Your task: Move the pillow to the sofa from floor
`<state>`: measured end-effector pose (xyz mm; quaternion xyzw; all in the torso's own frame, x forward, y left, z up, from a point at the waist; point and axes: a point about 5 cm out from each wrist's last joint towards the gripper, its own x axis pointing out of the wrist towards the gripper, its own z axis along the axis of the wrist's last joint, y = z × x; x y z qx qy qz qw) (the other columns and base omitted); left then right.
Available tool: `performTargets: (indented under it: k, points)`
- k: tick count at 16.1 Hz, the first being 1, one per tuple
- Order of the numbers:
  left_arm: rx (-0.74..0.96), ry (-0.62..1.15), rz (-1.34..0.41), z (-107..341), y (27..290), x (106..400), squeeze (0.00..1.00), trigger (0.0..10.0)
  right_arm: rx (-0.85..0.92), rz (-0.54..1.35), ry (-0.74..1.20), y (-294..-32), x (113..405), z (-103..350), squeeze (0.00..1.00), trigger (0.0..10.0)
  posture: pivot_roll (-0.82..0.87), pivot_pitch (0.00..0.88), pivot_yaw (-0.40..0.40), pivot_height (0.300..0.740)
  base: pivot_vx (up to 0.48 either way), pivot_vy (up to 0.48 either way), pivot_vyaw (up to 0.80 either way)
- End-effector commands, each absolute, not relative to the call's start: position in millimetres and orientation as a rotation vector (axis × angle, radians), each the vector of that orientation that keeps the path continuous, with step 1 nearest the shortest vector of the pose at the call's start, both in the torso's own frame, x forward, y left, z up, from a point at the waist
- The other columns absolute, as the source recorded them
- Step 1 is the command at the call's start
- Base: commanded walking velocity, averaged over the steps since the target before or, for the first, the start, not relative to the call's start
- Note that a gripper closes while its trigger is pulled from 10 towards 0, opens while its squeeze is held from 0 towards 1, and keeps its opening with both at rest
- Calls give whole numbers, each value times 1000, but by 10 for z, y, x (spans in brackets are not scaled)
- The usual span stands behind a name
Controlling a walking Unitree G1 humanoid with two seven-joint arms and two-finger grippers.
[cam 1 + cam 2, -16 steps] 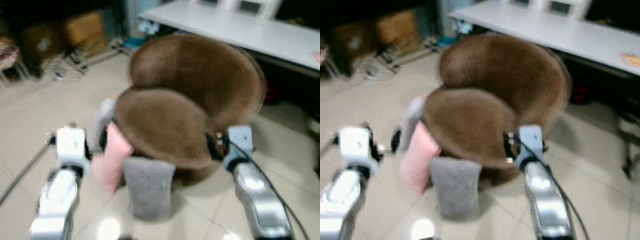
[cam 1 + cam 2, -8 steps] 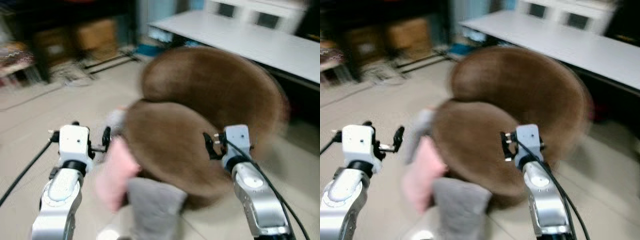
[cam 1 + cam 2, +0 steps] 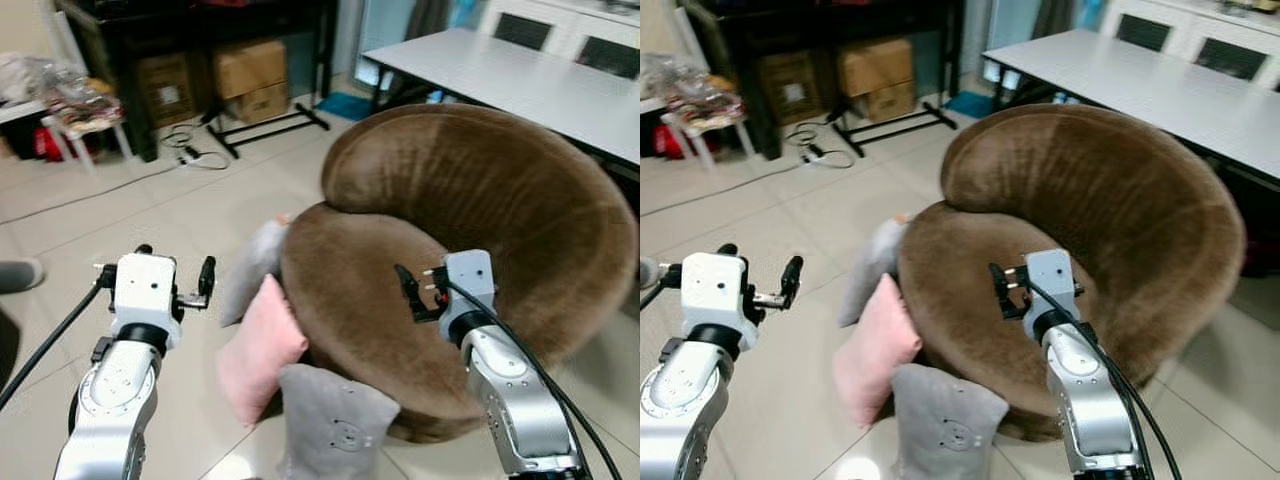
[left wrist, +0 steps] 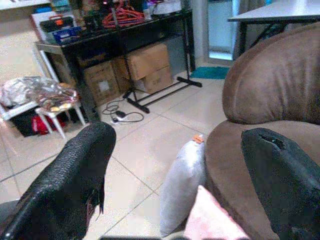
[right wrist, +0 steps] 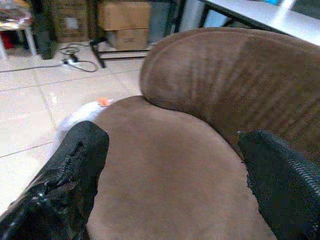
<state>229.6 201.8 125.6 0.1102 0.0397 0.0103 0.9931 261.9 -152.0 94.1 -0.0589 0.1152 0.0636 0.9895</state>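
Observation:
Three pillows lean on the floor against the front left of the round brown sofa (image 3: 470, 230): a pink pillow (image 3: 258, 350), a grey pillow (image 3: 335, 428) in front of it, and a light grey pillow (image 3: 250, 272) behind it. My left gripper (image 3: 175, 268) is held up, open and empty, left of the pillows and above the floor. In the left wrist view the pink pillow (image 4: 215, 222) and light grey pillow (image 4: 182, 185) lie ahead between the fingers (image 4: 70, 185). My right gripper (image 3: 410, 292) hovers open and empty over the sofa seat (image 5: 165, 165).
A long white table (image 3: 520, 80) stands behind the sofa. Cardboard boxes (image 3: 250, 75) and a black stand (image 3: 265, 125) sit at the back under a dark desk, with cables (image 3: 195, 158) on the tiles. A small white stool (image 3: 80, 115) stands back left. A grey shoe (image 3: 15, 273) is at the left edge.
The camera has swung and steadied, so the sofa and pillows now sit further right and sharp. Both arms keep the same raised pose with open fingers.

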Motion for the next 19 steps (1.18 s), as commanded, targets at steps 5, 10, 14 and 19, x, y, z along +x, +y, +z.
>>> performTargets:
  k: [5, 10, 14, 19]
  points:
    - [209, 118, 24, 1094, 2121, 2260, 0, 10000, -101, 111, 215, -1517, 2626, 950, 1000, 10000, 9, 0, -48, 675, 0, 0, 0]
    - [261, 77, 72, 1036, 2198, 2301, 0, 10000, -106, 118, 213, -1500, 2640, 942, 1000, 10000, 17, 0, -53, 626, 0, 0, 0]
    - [263, 65, 70, 1012, 2223, 2328, 0, 10000, -112, 121, 214, -1497, 2669, 939, 1000, 10000, 30, 0, -61, 596, 0, 0, 0]
    - [243, 36, 86, 1013, 2243, 2298, 0, 10000, -119, 143, 201, -1456, 2749, 952, 1000, 10000, 62, 0, -86, 571, 0, 0, 0]
